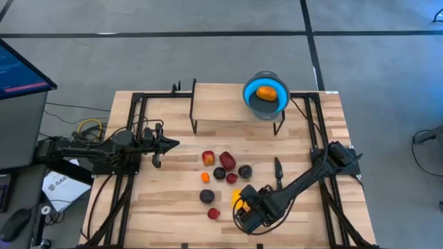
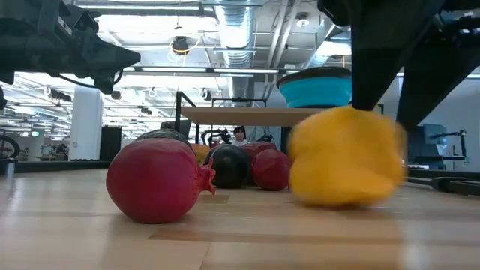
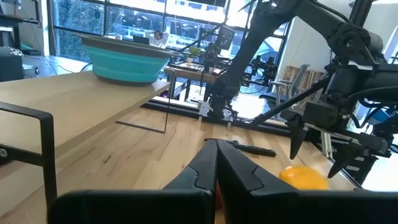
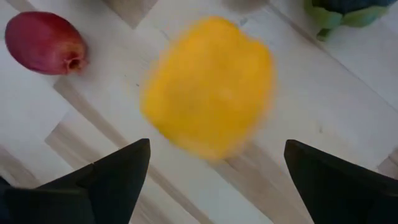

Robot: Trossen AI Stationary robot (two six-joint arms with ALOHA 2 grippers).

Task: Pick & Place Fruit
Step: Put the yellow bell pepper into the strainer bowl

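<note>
Fingers [image 4: 118,171] of the right gripper [image 4: 217,168] hang spread wide above the yellow fruit [image 4: 208,87], which sits on the table [image 1: 173,200] near the front edge. Just beside it lies a small red fruit [image 4: 43,42] (other fruits cluster beyond). Farther back, the blue bowl [image 1: 266,93] holds an orange fruit [image 1: 266,92] on a raised shelf [image 1: 218,104]. Over at the left, the left gripper [image 1: 166,144] waits, fingers pressed together.

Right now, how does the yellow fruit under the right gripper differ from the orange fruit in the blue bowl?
The yellow fruit lies on the table, with the open right gripper straddling it; the orange fruit sits in the blue bowl on the raised shelf. No gripper is near the orange fruit, so it looks already placed; the yellow one does not. Both are small, rounded toy fruits.
</note>
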